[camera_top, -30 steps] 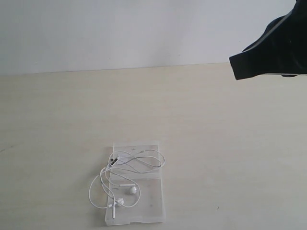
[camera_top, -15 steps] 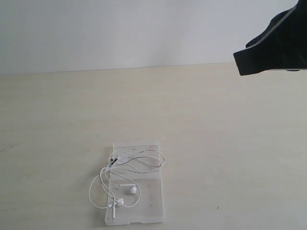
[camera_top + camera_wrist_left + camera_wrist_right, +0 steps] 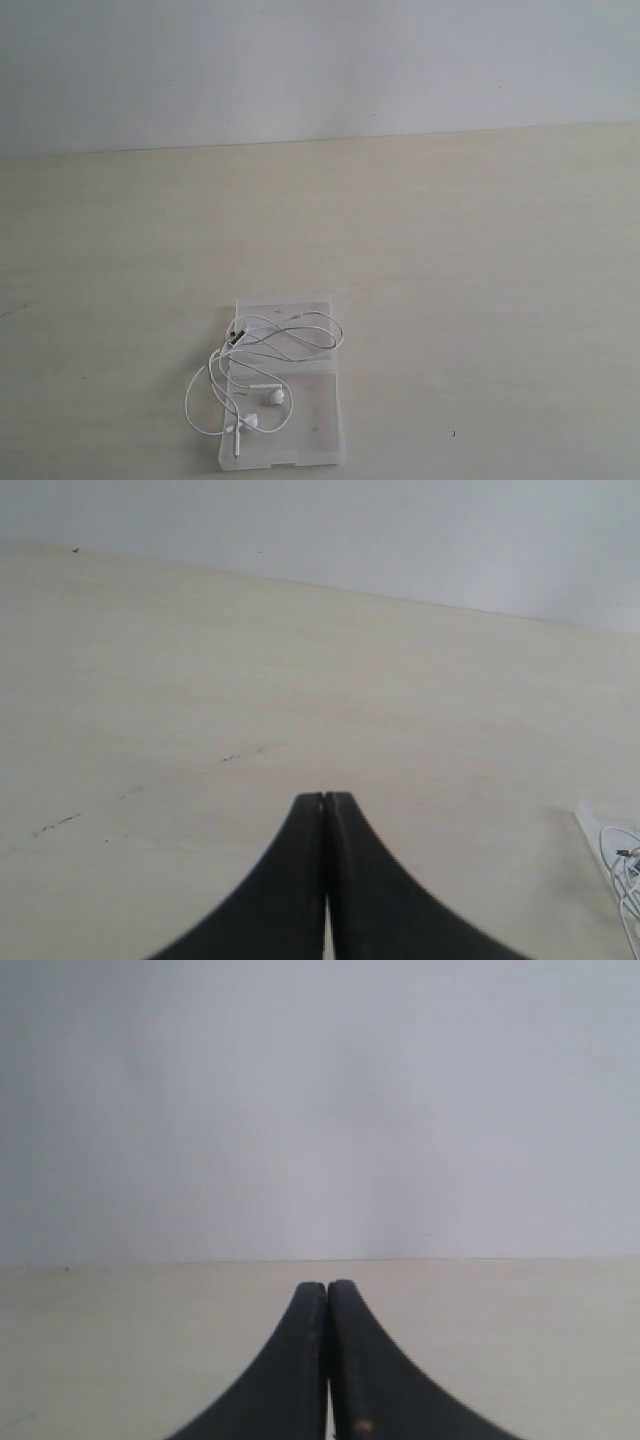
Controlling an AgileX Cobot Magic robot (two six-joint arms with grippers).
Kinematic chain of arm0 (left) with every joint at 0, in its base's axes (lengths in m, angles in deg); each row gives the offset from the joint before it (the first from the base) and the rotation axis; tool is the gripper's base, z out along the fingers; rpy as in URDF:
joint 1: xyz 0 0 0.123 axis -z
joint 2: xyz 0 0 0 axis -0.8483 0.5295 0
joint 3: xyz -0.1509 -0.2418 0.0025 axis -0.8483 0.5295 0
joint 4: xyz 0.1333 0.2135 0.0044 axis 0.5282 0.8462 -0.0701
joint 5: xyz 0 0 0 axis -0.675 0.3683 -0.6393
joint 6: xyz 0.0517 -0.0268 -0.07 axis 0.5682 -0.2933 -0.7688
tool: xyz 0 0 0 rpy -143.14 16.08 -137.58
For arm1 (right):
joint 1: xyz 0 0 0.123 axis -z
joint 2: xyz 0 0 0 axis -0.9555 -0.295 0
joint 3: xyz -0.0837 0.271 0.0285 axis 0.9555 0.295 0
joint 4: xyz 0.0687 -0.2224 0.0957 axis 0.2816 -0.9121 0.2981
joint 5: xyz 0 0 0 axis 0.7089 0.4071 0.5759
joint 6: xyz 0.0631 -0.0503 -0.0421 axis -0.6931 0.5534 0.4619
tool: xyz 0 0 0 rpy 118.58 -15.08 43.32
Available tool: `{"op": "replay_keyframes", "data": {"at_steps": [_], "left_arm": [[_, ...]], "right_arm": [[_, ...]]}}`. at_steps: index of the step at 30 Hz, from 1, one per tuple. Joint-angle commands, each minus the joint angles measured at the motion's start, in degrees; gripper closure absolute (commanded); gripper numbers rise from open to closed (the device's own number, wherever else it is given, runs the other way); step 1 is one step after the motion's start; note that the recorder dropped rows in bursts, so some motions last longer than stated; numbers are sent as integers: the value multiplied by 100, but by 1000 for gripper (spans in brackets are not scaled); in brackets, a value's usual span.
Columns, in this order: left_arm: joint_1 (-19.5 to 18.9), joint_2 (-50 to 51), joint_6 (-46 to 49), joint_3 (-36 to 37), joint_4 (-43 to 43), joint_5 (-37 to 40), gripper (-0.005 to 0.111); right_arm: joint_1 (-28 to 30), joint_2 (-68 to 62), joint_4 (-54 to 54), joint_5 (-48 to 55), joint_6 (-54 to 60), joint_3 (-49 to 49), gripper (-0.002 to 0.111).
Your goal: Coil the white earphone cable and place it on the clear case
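On my right wrist camera I see the right pincer point(image 3: 327, 1285). Its two black fingers point(image 3: 295, 1370) are pressed flat together, touching all along the line where they meet. They curve out wide toward the camera and come to a thin tip. One finger has a tiny orange-brown spot point(image 3: 362, 1426) close to the camera. Past the tip lies the pale, cream tabletop point(image 3: 110, 1340), plain and smooth. Behind it stands a light grey wall point(image 3: 320, 1110), which fills most of what I see.
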Motion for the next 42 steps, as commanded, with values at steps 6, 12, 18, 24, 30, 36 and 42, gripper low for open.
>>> {"op": "replay_keyframes", "data": {"at_steps": [6, 12, 18, 24, 30, 36, 42], "left_arm": [[-11, -35, 1, -1, 14, -33, 107], [-11, -35, 1, -1, 14, -33, 107], [-11, -35, 1, -1, 28, -33, 107], [-11, -35, 1, -1, 28, -33, 107], [-11, -35, 1, -1, 28, -33, 107], [-11, -35, 1, -1, 28, -33, 107], [-11, -35, 1, -1, 28, -33, 107]], "right_arm": [[640, 1758, 728, -1395, 33, 1916, 108], [648, 2198, 780, -1468, -727, 2395, 108], [981, 2198, 780, -1336, -923, 2651, 108], [1179, 2198, 583, 51, -532, 2670, 108], [1272, 2198, 237, 434, 324, 2670, 108], [1740, 2198, 324, 434, 328, 2670, 108], [1740, 2198, 435, 434, 328, 2670, 108]]}}
